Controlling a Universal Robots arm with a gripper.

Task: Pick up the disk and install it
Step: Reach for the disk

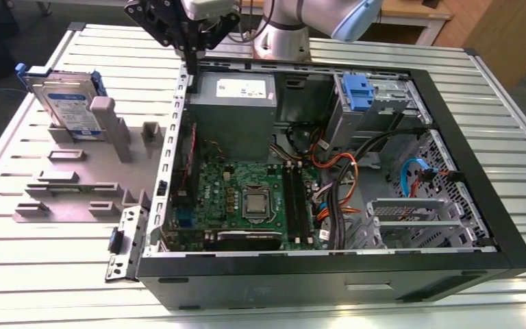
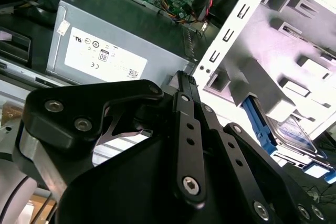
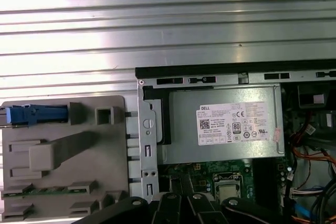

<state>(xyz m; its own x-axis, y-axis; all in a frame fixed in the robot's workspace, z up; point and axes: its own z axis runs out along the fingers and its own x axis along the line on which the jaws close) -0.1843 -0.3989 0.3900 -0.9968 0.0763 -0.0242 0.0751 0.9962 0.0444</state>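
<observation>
The disk, a silver drive with a white-and-blue label in a blue bracket, stands upright in the grey slotted holder at the exterior view's left. My gripper hangs above the open computer case's rear left corner, to the right of the disk and apart from it. Its fingers meet at a thin tip with nothing between them. In the first wrist view the disk appears edge-on as a blue strip on the holder. Part of the disk also appears in the second wrist view.
The open computer case lies on the ribbed metal table. Inside are a grey power supply, a green motherboard, cables and a blue caddy in the drive bay. The robot's base stands behind the case.
</observation>
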